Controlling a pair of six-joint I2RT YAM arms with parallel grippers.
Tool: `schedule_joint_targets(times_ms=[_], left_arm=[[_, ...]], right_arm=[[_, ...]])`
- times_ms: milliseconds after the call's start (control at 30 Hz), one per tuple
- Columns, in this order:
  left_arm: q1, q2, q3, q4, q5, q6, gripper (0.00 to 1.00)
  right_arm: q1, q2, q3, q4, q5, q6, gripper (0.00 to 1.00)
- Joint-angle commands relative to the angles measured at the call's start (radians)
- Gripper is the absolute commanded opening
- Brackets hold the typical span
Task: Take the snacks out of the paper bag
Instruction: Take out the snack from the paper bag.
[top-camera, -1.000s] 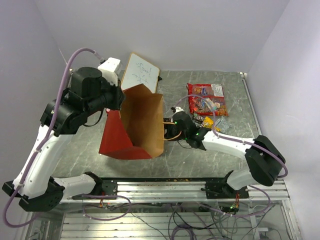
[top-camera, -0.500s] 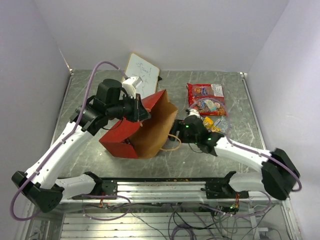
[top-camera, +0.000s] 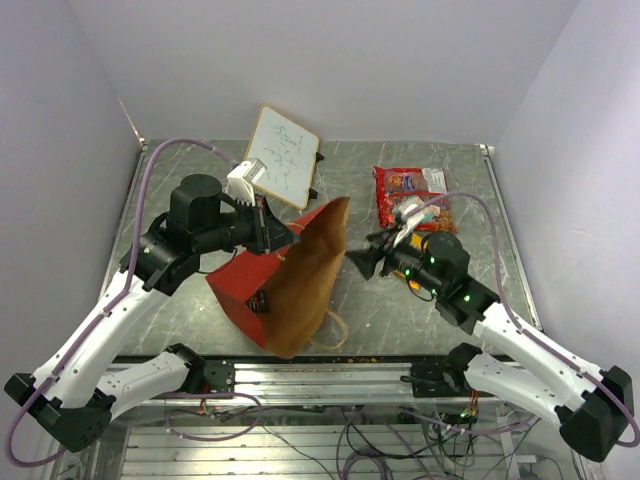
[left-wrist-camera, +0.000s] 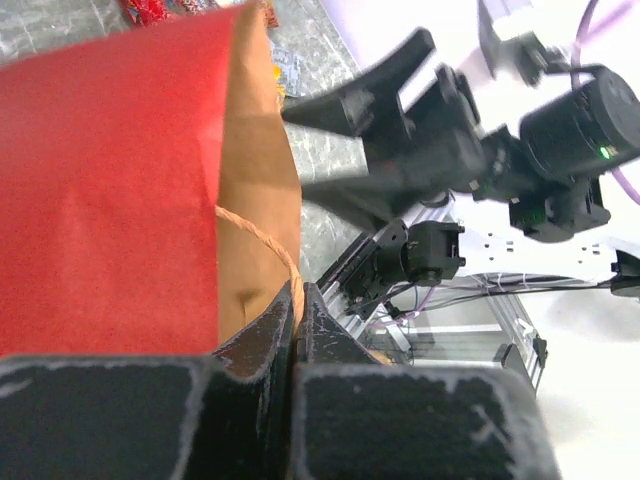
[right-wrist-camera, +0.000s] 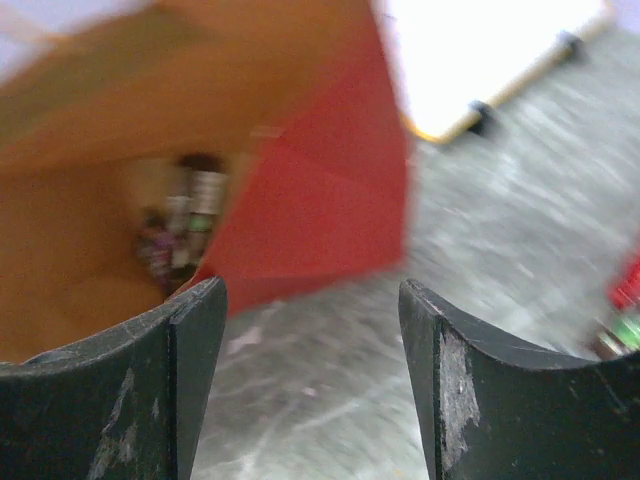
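The paper bag is tipped over near the middle of the tabletop, mouth swung toward the right arm, brown inside showing. The left fingers are clenched on one of its twisted handles, so that arm is what's holding it tilted. The right fingers are spread apart with nothing between them, hanging just outside the mouth.

Progress-wise I'd call it partway. The big red candy bag is already out, lying flat on the tabletop behind the right arm. But the right wrist view looks straight into the bag, and there's a little clump of small packets down at the bottom, so the emptying isn't finished.

Counts: one paper bag, one big candy bag out, and at least one silvery packet out on the tabletop past the bag's edge. The ones inside are too blurry to count, maybe three-ish. A yellow one by the candy bag is partly hidden under the right arm from above. There's also one whiteboard at the back, not part of this.
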Motion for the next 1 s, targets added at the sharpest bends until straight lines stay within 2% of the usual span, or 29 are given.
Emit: schedule_joint_targets(times_ms=[0, 133, 300, 467, 633, 800, 967], left_arm=[[-0.001, -0.023, 0.028, -0.004, -0.019, 0.030, 0.07], [-0.001, -0.064, -0.015, -0.013, -0.025, 0.022, 0.07], [-0.001, -0.078, -0.032, -0.027, -0.026, -0.009, 0.07], [-0.001, -0.053, 0.096, -0.142, -0.196, 0.061, 0.07], [-0.001, -0.036, 0.173, -0.172, -0.282, 0.153, 0.07], [-0.001, -0.033, 0.124, -0.108, -0.222, 0.134, 0.07], [-0.001, -0.031, 0.014, -0.023, -0.144, 0.069, 0.07]], right_arm=[[0.184, -0.060, -0.078, 0.272, -0.207, -0.226, 0.69], [0.325, -0.007, -0.069, 0.277, -0.132, -0.297, 0.67], [0.362, -0.080, -0.136, 0.276, 0.074, -0.272, 0.68], [0.362, -0.173, -0.146, 0.114, 0.273, -0.280, 0.69], [0.363, -0.125, 0.014, -0.156, 0.466, -0.357, 0.70], [0.361, -0.151, 0.083, -0.147, 0.415, -0.441, 0.71], [0.362, -0.074, 0.129, -0.100, 0.181, -0.409, 0.68]])
